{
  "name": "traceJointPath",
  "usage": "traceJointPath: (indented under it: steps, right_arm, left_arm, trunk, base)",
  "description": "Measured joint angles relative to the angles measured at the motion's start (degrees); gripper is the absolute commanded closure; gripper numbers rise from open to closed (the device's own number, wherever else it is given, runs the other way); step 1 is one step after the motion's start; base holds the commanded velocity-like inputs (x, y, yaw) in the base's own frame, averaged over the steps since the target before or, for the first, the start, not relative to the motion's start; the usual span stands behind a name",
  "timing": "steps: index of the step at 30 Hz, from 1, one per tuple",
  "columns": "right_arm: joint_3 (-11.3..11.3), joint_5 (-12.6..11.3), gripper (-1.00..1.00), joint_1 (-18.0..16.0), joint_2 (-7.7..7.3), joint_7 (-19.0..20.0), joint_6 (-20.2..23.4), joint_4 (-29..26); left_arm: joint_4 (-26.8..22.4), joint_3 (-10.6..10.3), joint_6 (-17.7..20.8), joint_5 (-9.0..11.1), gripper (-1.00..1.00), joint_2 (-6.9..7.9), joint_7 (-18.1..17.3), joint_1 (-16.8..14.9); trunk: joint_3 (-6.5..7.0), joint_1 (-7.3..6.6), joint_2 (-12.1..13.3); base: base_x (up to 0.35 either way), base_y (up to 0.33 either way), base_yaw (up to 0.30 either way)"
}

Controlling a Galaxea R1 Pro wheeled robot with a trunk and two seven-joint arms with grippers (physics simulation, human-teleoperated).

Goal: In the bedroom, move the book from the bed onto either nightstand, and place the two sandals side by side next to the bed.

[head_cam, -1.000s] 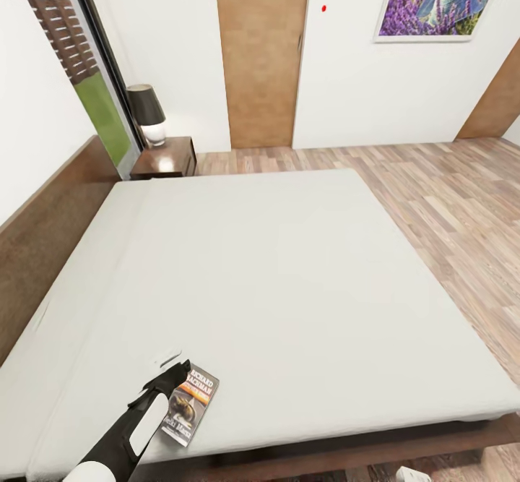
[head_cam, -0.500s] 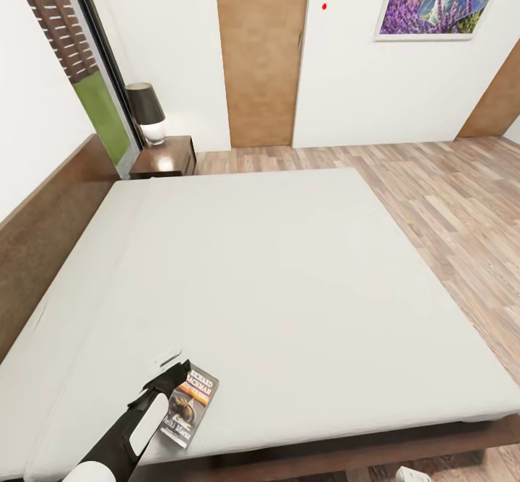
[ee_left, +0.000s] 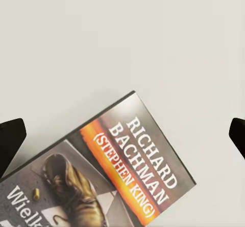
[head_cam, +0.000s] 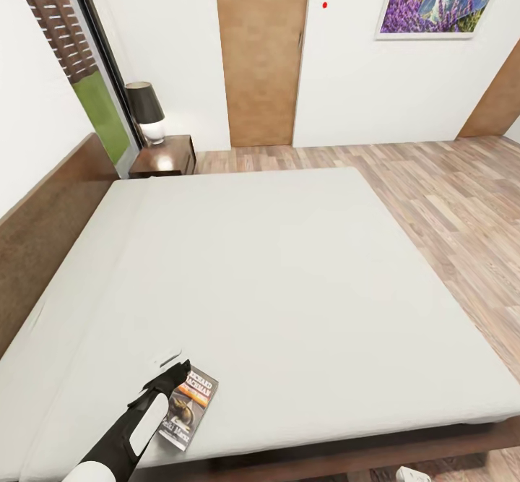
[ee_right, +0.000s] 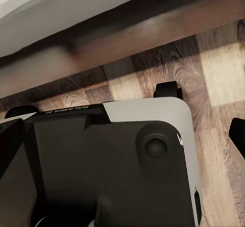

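The book (head_cam: 186, 404) lies flat on the bed (head_cam: 289, 280), close to its near left corner, with the dark "RICHARD BACHMAN" cover facing up. My left gripper (head_cam: 173, 373) hovers at the book's left top end, open. In the left wrist view the book (ee_left: 109, 176) lies on the pale mattress between the wide-apart fingertips (ee_left: 10, 137). My right gripper (ee_right: 122, 135) is open and empty, pointing down at my own base beside the bed frame. A nightstand (head_cam: 165, 157) stands at the bed's far left corner. The two sandals are out of view.
A black lamp (head_cam: 146, 110) stands on the nightstand. The brown headboard (head_cam: 43, 229) runs along the bed's left side. Wood-plank floor (head_cam: 448, 200) stretches right of the bed toward a tan door (head_cam: 261, 56). My base (ee_right: 117, 171) sits close to the dark bed frame (ee_right: 127, 38).
The whole head picture has shifted slightly, so the camera moved. The left gripper and the book have shifted slightly relative to each other.
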Motion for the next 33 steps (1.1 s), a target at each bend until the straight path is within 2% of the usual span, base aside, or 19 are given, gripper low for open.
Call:
traceJointPath:
  steps: [33]
  right_arm:
    - [0.0,0.0,-1.00,0.0,0.00,0.0,0.0,0.0]
  left_arm:
    - [0.0,0.0,0.0,0.0,-1.00,0.00,0.0,0.0]
  trunk:
    - [-5.94,7.26,-13.3]
  base:
    - [0.000,0.000,0.000]
